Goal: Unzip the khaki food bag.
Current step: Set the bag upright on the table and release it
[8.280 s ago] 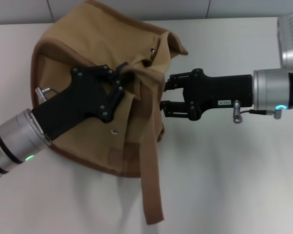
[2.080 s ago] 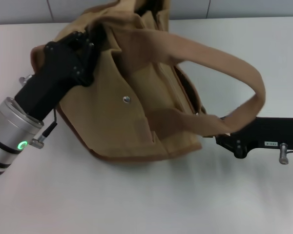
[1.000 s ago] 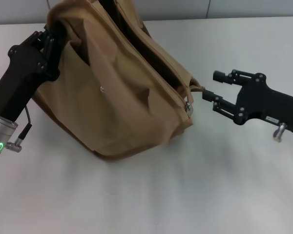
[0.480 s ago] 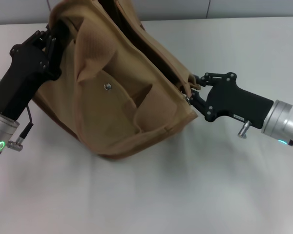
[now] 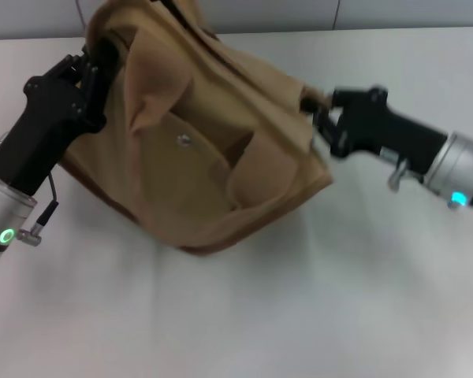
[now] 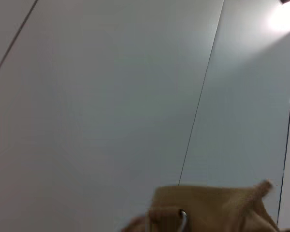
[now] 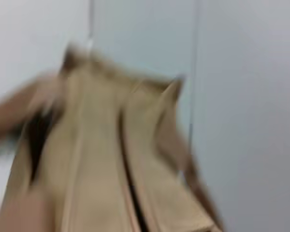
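The khaki food bag (image 5: 213, 157) lies tilted on the white table, its front pocket and metal snap (image 5: 186, 140) facing me. My left gripper (image 5: 101, 61) is shut on the bag's far left top corner, its fingertips partly hidden by fabric. My right gripper (image 5: 314, 109) is shut on a small tab at the bag's right end and holds that end raised. I cannot tell whether the tab is the zipper pull. The left wrist view shows tan fabric with a metal ring (image 6: 182, 220). The right wrist view shows the bag's top and a dark zipper line (image 7: 130, 186), blurred.
The white table (image 5: 299, 299) stretches in front of and to the right of the bag. A grey panelled wall (image 5: 299, 14) runs along the table's far edge, close behind the bag.
My right gripper came in from the right and closed on the bag's right end. The bag's right side rose and turned. My left arm moved left and slightly up.
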Robot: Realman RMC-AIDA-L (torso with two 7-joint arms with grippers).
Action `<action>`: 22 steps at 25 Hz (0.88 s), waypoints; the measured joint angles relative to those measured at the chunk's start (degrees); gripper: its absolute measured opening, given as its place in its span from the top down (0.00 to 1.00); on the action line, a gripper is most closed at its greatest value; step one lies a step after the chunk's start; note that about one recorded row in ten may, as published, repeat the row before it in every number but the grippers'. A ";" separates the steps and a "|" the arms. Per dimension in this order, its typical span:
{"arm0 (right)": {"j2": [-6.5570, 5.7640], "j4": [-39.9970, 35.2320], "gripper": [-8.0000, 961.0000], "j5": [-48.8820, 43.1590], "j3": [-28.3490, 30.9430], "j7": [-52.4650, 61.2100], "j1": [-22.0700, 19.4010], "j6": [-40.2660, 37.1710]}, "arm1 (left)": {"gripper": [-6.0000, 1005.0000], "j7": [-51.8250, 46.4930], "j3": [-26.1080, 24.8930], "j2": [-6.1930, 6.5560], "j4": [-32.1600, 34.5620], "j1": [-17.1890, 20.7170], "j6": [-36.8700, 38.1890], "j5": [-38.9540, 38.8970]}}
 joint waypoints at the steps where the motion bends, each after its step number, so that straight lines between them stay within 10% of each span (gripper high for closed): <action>1: 0.00 0.00 0.88 0.00 0.00 0.00 0.00 0.00 | 0.81 0.01 0.24 -0.04 -0.07 -0.20 -0.74 0.03; 9: -0.17 -6.77 0.92 5.86 0.03 17.55 4.43 2.41 | 0.80 -0.24 3.66 -0.24 -1.10 -1.32 -5.40 0.33; 22: -0.17 -6.66 0.76 14.12 -0.09 20.49 -0.89 -1.71 | 0.80 -5.46 5.76 0.19 0.09 1.53 -5.46 0.23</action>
